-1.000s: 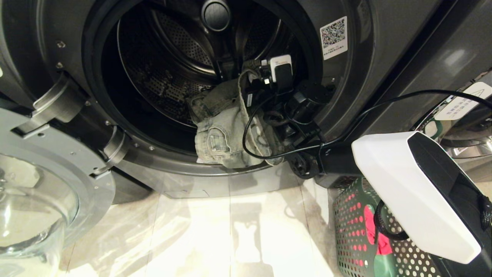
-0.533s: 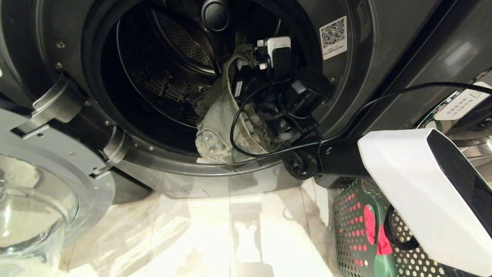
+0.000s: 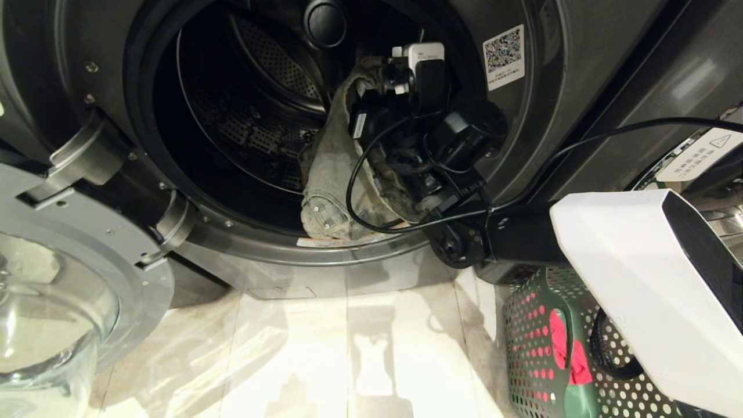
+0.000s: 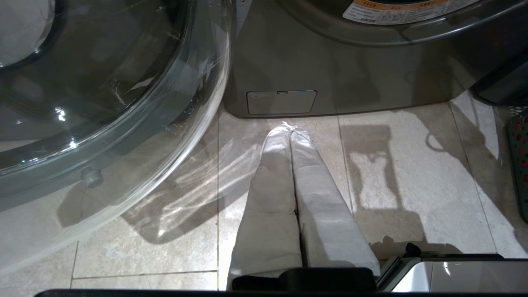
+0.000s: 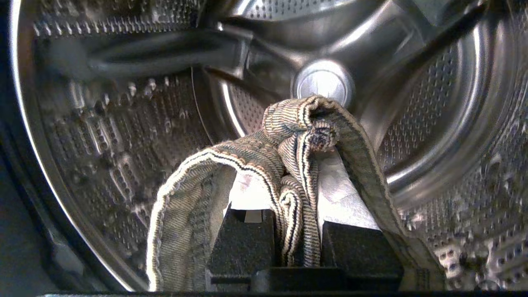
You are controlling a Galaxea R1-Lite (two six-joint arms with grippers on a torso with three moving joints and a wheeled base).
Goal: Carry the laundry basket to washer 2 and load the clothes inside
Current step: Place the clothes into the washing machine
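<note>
The dark grey washer [image 3: 522, 145] stands with its door swung open and its steel drum [image 3: 255, 116] exposed. My right gripper [image 3: 374, 96] reaches into the drum mouth, shut on the faded grey-green denim piece [image 3: 334, 180]. The denim hangs down to the door rim. In the right wrist view the denim [image 5: 189, 185] is bunched between the gripper's [image 5: 299, 181] white-wrapped fingers [image 5: 350, 198], before the drum's back wall [image 5: 326, 80]. The laundry basket [image 3: 540, 348] stands on the floor at lower right and holds a pink-red garment [image 3: 566, 348]. My left gripper [image 4: 290, 132] is shut and empty above the floor tiles.
The open glass door [image 3: 52, 302] hangs at the left, also the glass door [image 4: 103, 103] beside my left gripper. My right arm's white cover [image 3: 644, 290] hangs over the basket, with a black cable [image 3: 354, 203] looping by the denim. Pale floor tiles [image 3: 360, 348] lie before the washer.
My right gripper has risen and gone further into the drum mouth with the denim, so the cloth now hangs longer and narrower. The left arm has not moved.
</note>
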